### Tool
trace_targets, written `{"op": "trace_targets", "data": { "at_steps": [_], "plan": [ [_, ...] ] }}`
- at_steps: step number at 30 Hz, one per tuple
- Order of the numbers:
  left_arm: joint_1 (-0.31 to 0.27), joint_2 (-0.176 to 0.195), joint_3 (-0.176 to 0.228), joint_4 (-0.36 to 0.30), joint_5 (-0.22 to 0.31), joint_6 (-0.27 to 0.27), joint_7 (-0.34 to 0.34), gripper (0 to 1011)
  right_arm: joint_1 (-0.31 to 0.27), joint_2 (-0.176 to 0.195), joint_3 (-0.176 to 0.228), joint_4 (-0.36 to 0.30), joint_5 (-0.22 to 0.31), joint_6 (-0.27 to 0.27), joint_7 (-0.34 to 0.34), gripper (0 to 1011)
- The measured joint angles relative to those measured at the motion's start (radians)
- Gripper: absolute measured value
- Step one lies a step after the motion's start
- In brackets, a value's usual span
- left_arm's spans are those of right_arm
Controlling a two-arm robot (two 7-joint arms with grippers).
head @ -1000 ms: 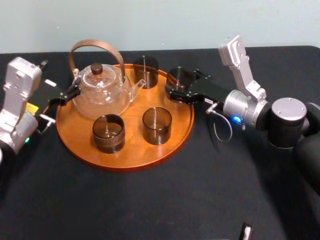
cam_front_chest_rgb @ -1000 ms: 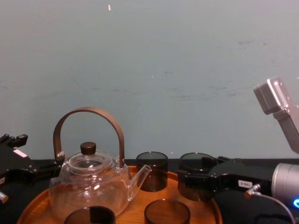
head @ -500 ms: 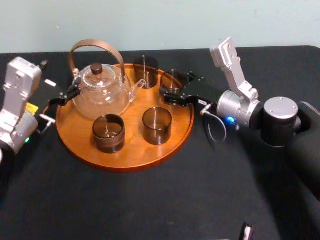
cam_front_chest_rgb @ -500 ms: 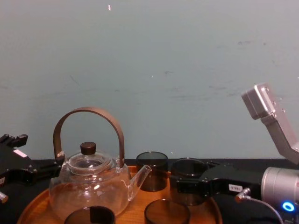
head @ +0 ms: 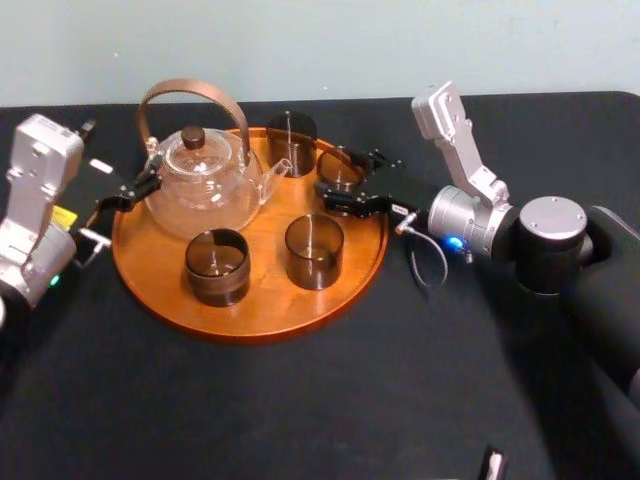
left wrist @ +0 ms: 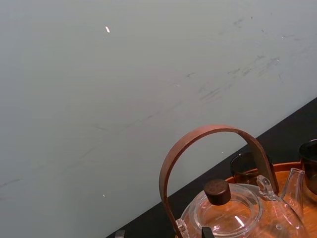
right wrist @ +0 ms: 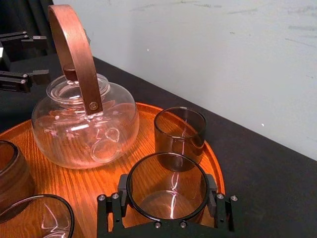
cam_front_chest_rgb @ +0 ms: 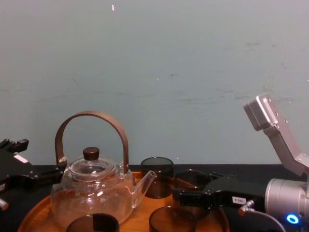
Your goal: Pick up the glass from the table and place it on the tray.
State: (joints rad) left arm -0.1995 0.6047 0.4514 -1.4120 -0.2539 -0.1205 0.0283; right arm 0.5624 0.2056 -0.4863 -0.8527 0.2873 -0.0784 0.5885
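The glass (head: 339, 171), dark and see-through, sits between the fingers of my right gripper (head: 342, 182), which is shut on it. It is over the back right part of the round orange-brown tray (head: 250, 322), inside the rim. In the right wrist view the glass (right wrist: 168, 186) is low over the wood of the tray (right wrist: 106, 181), with a finger (right wrist: 111, 208) pressed on each side; whether it touches the wood I cannot tell. From the chest view the right gripper (cam_front_chest_rgb: 187, 196) reaches in from the right. My left gripper (head: 122, 195) stands open beside the tray's left rim, held above the black table (head: 300, 410).
A glass teapot (head: 200, 185) with a brown arched handle stands at the tray's back left. Three other dark glasses stand on the tray: one at the back (head: 291, 140), two at the front (head: 314, 250) (head: 217, 266). The back glass (right wrist: 180, 131) is close behind the held one.
My right gripper has carried the glass leftward, from over the tray's right rim to inside it, and lowered it. The left arm has stayed still.
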Motion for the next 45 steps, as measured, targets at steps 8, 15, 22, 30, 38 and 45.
{"op": "trace_targets", "data": {
  "at_steps": [8,15,22,30,38,45],
  "plan": [
    [0.000,0.000,0.000,0.000,0.000,0.000,0.000,1001,0.000,0.000,0.001,-0.001,0.000,0.000,-0.001,905],
    [0.000,0.000,0.000,0.000,0.000,0.000,0.000,1001,-0.001,0.000,0.001,-0.002,0.000,0.000,-0.002,990],
    [0.000,0.000,0.000,0.000,0.000,0.000,0.000,1001,-0.006,0.003,0.007,-0.007,0.009,0.008,0.005,1002],
    [0.000,0.000,0.000,0.000,0.000,0.000,0.000,1001,-0.040,0.024,0.016,-0.062,0.028,0.057,0.001,1002],
    [0.000,0.000,0.000,0.000,0.000,0.000,0.000,1001,-0.097,0.059,0.025,-0.159,0.039,0.101,-0.027,1002],
    [0.000,0.000,0.000,0.000,0.000,0.000,0.000,1001,-0.161,0.099,0.034,-0.267,0.050,0.135,-0.059,1002]
  ]
}}
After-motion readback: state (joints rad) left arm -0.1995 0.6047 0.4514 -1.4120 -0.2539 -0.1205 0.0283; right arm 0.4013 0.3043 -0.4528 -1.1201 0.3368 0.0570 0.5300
